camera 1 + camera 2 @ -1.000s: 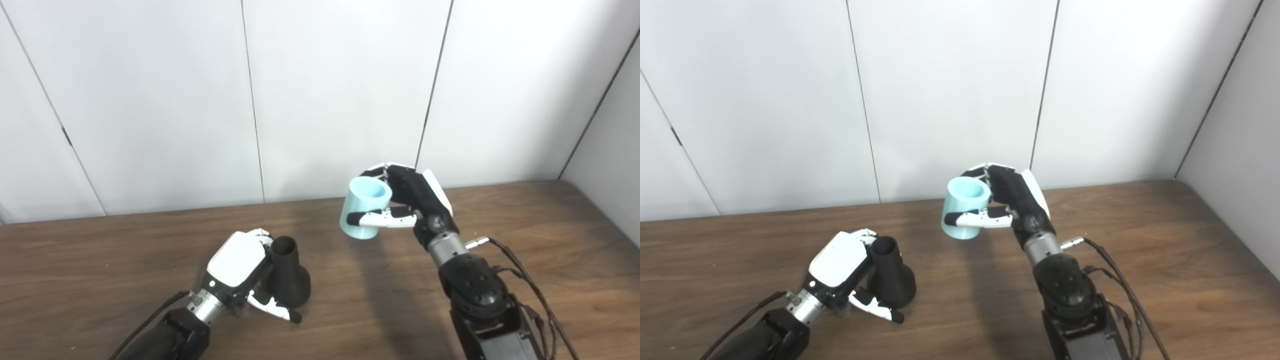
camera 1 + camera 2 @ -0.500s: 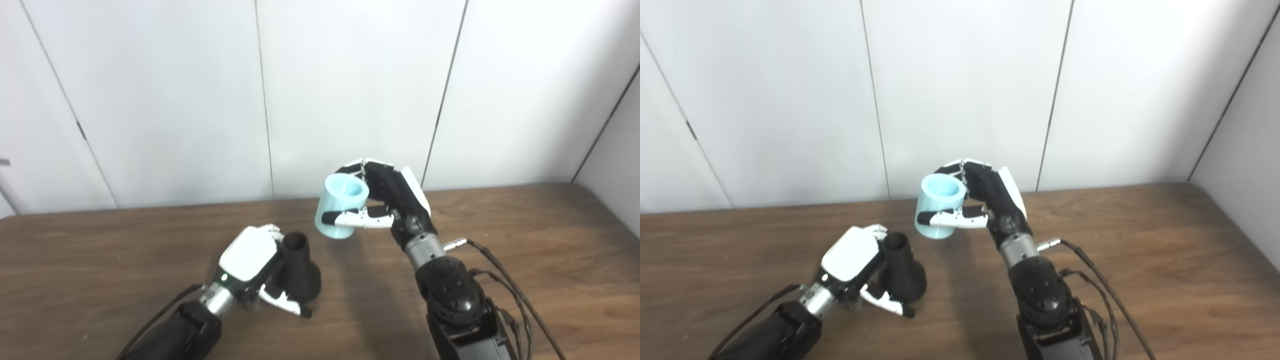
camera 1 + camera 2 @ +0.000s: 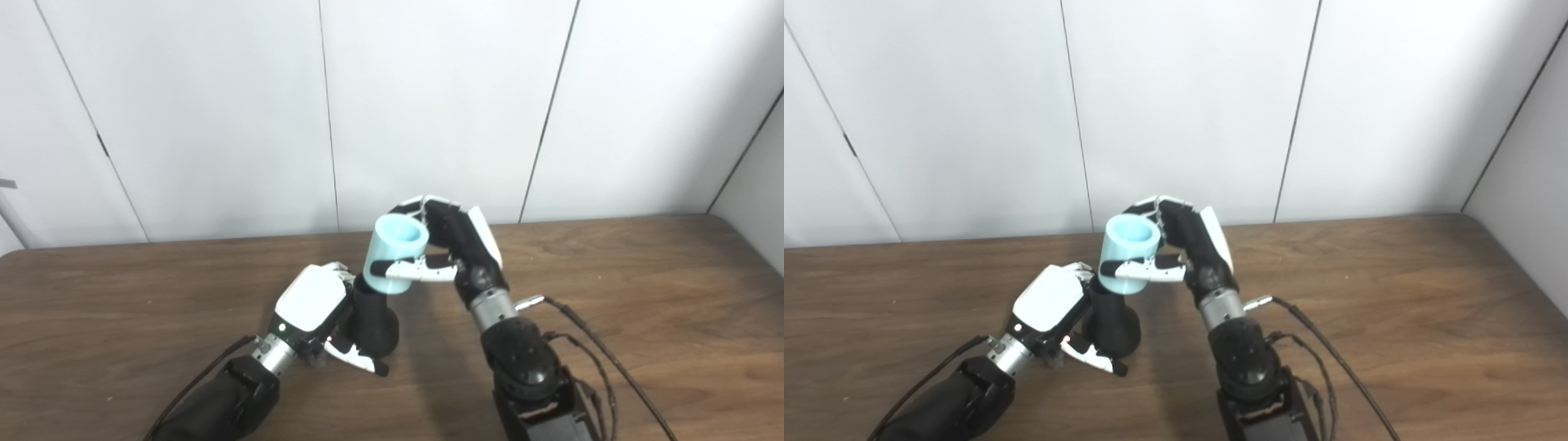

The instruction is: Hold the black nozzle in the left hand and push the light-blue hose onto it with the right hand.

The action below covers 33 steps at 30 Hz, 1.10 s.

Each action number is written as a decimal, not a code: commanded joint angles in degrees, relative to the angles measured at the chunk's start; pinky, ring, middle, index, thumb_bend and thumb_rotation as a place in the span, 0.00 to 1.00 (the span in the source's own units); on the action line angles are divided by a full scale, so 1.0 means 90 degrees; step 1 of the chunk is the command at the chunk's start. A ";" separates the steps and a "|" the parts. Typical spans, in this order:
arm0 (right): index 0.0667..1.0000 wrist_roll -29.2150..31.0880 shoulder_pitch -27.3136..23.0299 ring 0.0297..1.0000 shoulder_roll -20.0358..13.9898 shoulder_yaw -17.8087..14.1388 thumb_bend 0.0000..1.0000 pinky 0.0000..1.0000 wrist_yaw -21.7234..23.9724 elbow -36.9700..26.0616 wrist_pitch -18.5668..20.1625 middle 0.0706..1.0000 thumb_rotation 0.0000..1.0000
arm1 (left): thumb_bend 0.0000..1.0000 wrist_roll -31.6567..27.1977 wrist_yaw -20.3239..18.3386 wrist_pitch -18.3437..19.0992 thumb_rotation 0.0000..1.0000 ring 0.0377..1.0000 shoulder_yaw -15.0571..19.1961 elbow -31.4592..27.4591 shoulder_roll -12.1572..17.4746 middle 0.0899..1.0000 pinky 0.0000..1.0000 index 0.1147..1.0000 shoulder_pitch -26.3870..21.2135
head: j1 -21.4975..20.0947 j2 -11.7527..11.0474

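The black nozzle [image 3: 372, 321] stands upright on the wooden table [image 3: 643, 294], wide base down, narrow neck up. My left hand [image 3: 312, 306] is shut on it from the left, thumb across the base. My right hand [image 3: 456, 251] is shut on the light-blue hose [image 3: 395, 254], a short open tube. The hose's lower end sits over the top of the nozzle's neck and hides its mouth. The same shows in the right eye view: nozzle [image 3: 1115, 321], hose [image 3: 1130, 254], left hand [image 3: 1050, 303], right hand [image 3: 1194, 245].
White wall panels [image 3: 429, 110] stand right behind the table's far edge. A black cable [image 3: 600, 361] trails from the right forearm across the table at the lower right.
My right hand has carried the hose left and down until its lower end covers the nozzle's neck. The left hand keeps its hold. The camera has also shifted.
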 commanded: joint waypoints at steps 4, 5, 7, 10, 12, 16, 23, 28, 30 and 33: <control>0.49 0.0089 -0.0453 0.35 0.0107 -0.0034 0.52 0.31 -0.0085 -0.0147 -0.0727 0.41 0.00 | 0.50 0.0210 -0.0349 0.0144 0.00 0.46 -0.0642 0.0686 -0.0821 0.38 0.66 0.39 0.1625 | 0.0006 -0.0045; 0.49 0.0096 -0.0444 0.35 0.0109 -0.0022 0.52 0.31 -0.0078 -0.0110 -0.0777 0.41 0.00 | 0.50 0.0208 -0.0343 0.0145 0.00 0.45 -0.0641 0.0685 -0.0828 0.36 0.66 0.41 0.1630 | 0.0016 -0.0076; 0.49 0.0069 -0.0428 0.35 0.0095 0.0004 0.52 0.31 -0.0069 -0.0066 -0.0832 0.41 0.00 | 0.50 0.0204 -0.0342 0.0160 0.00 0.44 -0.0639 0.0709 -0.0846 0.35 0.66 0.43 0.1633 | 0.0014 -0.0068; 0.49 0.0008 -0.0409 0.36 0.0058 0.0034 0.52 0.32 -0.0057 -0.0064 -0.0830 0.41 0.00 | 0.50 0.0223 -0.0353 0.0191 0.00 0.44 -0.0657 0.0748 -0.0862 0.35 0.67 0.44 0.1630 | 0.0006 -0.0076; 0.49 -0.0029 -0.0411 0.36 0.0040 0.0041 0.52 0.32 -0.0046 -0.0102 -0.0750 0.41 0.00 | 0.50 0.0252 -0.0435 0.0270 0.00 0.44 -0.0681 0.0654 -0.0844 0.35 0.68 0.44 0.1645 | 0.0010 -0.0049; 0.48 -0.0014 -0.0394 0.36 -0.0022 0.0040 0.52 0.32 -0.0038 0.0019 -0.0911 0.42 0.00 | 0.50 0.0213 -0.0366 0.0251 0.00 0.45 -0.0644 0.0629 -0.0854 0.37 0.67 0.41 0.1645 | 0.0038 -0.0044; 0.49 -0.0038 -0.0367 0.35 0.0016 0.0034 0.52 0.30 -0.0119 0.0218 -0.1170 0.41 0.00 | 0.50 0.0201 -0.0343 0.0226 0.00 0.45 -0.0626 0.0741 -0.0872 0.37 0.67 0.41 0.1598 | 0.0030 -0.0135; 0.49 -0.0036 -0.0343 0.35 0.0089 0.0071 0.52 0.30 -0.0139 0.0152 -0.1203 0.41 0.00 | 0.50 0.0242 -0.0450 0.0288 0.00 0.44 -0.0666 0.0594 -0.0810 0.36 0.68 0.43 0.1641 | 0.0083 -0.0087; 0.49 -0.0025 -0.0339 0.34 0.0126 0.0080 0.52 0.30 -0.0150 0.0139 -0.1194 0.41 0.00 | 0.50 0.0267 -0.0459 0.0293 0.00 0.44 -0.0689 0.0593 -0.0793 0.37 0.67 0.43 0.1659 | 0.0081 -0.0115; 0.49 0.0004 -0.0388 0.35 0.0160 0.0061 0.52 0.30 -0.0161 0.0110 -0.1138 0.41 0.00 | 0.50 0.0252 -0.0529 0.0273 0.00 0.45 -0.0698 0.0524 -0.0752 0.36 0.67 0.42 0.1701 | 0.0084 -0.0062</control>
